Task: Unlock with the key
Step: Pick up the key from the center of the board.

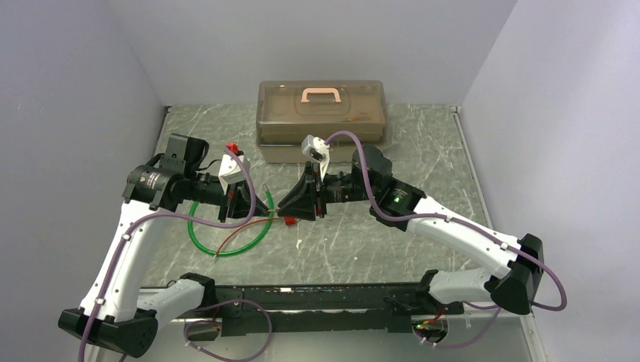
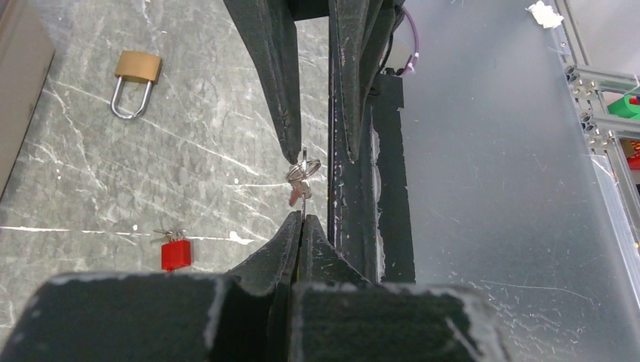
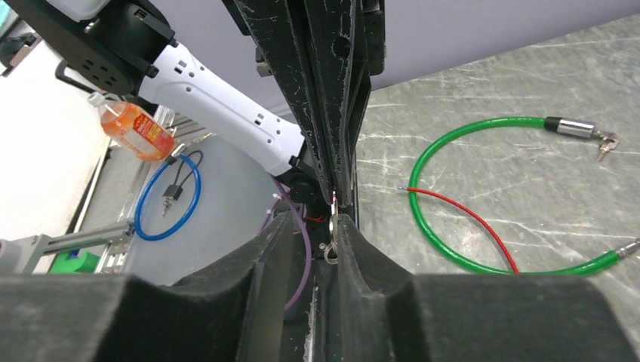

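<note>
key (image 2: pixel 297 193) nipped by left end effector (image 2: pixel 302 219) — right end effector (image 2: pixel 321 158) straddling it

A brown translucent box (image 1: pixel 322 113) with a pink handle (image 1: pixel 321 91) is seen at the far edge of the grey marbled counter (image 1: pixel 423 226). In front of the box, the left end effector (image 1: pixel 253 204) and the right end effector (image 1: pixel 290 208) are pointed at each other, tips close together. A green cable loop (image 1: pixel 232 251) and a red wire (image 1: pixel 245 232) are laid nearer than the box, towards its left.
</note>
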Robot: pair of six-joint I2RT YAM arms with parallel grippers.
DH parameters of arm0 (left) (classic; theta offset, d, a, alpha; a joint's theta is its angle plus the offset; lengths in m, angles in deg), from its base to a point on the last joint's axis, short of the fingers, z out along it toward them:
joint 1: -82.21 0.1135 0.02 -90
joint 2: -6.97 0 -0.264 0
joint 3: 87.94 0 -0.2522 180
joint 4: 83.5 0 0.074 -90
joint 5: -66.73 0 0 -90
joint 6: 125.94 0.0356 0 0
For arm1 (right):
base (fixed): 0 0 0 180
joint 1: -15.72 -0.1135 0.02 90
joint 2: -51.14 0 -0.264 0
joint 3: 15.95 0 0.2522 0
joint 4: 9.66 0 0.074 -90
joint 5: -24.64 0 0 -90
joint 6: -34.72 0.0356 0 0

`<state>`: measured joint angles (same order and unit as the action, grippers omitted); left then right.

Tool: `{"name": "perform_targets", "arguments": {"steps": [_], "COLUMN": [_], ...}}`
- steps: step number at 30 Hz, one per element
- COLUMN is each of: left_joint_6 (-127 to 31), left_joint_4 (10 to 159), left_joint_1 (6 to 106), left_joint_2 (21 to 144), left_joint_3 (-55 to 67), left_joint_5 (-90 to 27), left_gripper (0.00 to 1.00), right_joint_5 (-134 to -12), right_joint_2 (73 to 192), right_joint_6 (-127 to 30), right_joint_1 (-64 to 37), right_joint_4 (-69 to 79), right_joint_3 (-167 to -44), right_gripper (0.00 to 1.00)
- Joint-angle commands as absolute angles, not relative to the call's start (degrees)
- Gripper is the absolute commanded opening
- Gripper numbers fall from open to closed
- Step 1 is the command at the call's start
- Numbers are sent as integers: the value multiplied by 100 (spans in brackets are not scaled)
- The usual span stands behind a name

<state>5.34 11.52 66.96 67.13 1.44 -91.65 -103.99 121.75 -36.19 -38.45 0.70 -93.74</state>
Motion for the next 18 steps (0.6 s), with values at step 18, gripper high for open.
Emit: {"name": "perform_targets", "arguments": {"steps": [18], "left_joint_6": [679], "left_joint_4": [1115], "left_joint_1": [6680], "left_joint_2": [6709], "left_joint_3": [-27], "left_joint_5": [-9483], "left_gripper": [0], "right_joint_5": [-11040], "right_joint_2": [12308], "right_joint_6": [-3342], "right_joint_1": [-3812], "right_joint_4": [-578], "right_joint_3": [-9533], "right_gripper": [0]}}
